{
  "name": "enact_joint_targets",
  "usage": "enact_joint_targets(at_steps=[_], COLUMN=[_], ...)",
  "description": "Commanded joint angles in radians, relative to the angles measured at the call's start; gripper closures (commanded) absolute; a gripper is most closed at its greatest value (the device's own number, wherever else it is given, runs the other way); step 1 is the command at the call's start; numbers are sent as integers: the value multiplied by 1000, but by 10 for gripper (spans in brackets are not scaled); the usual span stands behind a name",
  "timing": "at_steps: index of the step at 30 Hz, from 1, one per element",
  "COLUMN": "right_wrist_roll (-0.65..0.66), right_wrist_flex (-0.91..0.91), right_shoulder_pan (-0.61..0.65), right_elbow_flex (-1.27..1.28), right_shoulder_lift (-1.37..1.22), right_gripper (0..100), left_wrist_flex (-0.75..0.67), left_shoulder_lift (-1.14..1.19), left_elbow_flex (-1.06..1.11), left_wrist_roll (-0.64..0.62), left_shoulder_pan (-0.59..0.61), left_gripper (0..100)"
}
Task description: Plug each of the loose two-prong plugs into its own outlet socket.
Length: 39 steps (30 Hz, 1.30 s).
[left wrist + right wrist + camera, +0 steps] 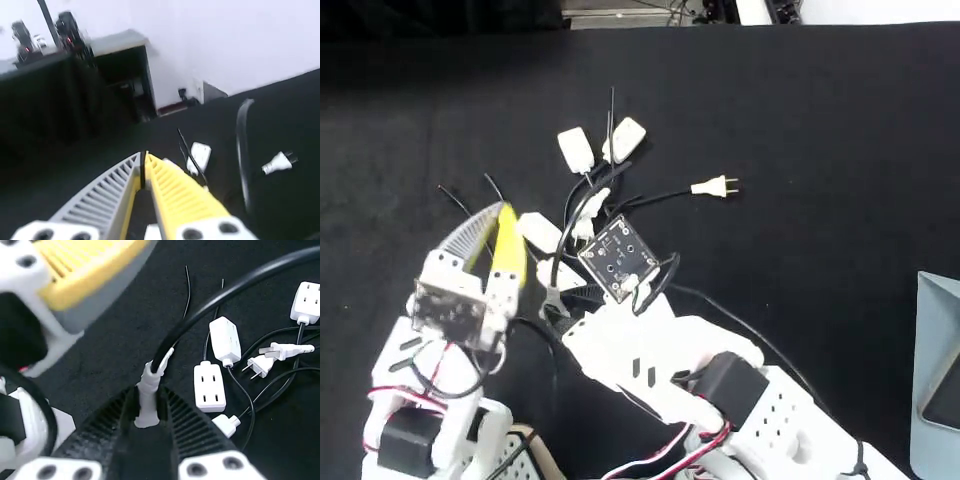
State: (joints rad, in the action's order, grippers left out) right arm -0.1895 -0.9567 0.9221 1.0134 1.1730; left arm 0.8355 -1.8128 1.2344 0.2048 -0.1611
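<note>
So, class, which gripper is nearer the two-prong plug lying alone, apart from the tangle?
Right. The right gripper, shut on a white plug, is well above the edge of the cord tangle; the left gripper sits beyond the tangle.

We see even light from above on the black desk [840, 150], which swallows it and shows hardly any shadow. The white sockets [575, 148] come out very bright, nearly washed out. From the left wrist the wall [225, 40] glares white while the dark cabinet [115, 75] stays dim. The plug [149, 377] in the right claw [149, 394] shines pale between dark fingers [200, 430], and its cable [215, 302] carries a soft sheen
</note>
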Motion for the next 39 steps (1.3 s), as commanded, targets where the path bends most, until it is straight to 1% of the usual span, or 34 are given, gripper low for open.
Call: enact_joint_targets(at_steps=[1,4,7,11,15,18,20,23,24,25,27,29,31,34,39], right_wrist_roll=[9,9,8,5,5,5,8,9,9,9,11,11,11,11,11], right_wrist_flex=[5,3,0,0,0,0,8,43,55,68,91,112,126,127,127], right_shoulder_pan=[14,14,14,14,12,2,-32,-81,-86,-86,-84,-84,-84,-84,-89], right_elbow_flex=[-13,-13,-12,-12,-12,-10,-10,-2,8,21,45,62,71,74,74], right_shoulder_lift=[16,16,16,16,16,16,16,7,7,7,7,7,7,7,7], right_gripper=[987,987,987,987,987,986,986,986,986,986,986,986,986,986,986], left_wrist_flex=[48,89,132,163,166,166,176,275,319,364,440,485,497,497,496], left_shoulder_lift=[-5,-5,-5,-5,-5,-5,-5,-5,-2,3,5,5,5,6,46], left_elbow_flex=[22,21,-22,-76,-76,-76,-76,-77,-76,-76,-53,-24,7,47,61], left_wrist_roll=[2,78,106,101,100,97,78,-32,-57,-55,-29,-20,-5,49,54], left_shoulder_pan=[-64,-180,-254,-266,-259,-154,-35,182,252,315,421,498,545,553,456], left_gripper=[970,970,970,970,970,970,970,970,969,960,898,814,766,766,766])
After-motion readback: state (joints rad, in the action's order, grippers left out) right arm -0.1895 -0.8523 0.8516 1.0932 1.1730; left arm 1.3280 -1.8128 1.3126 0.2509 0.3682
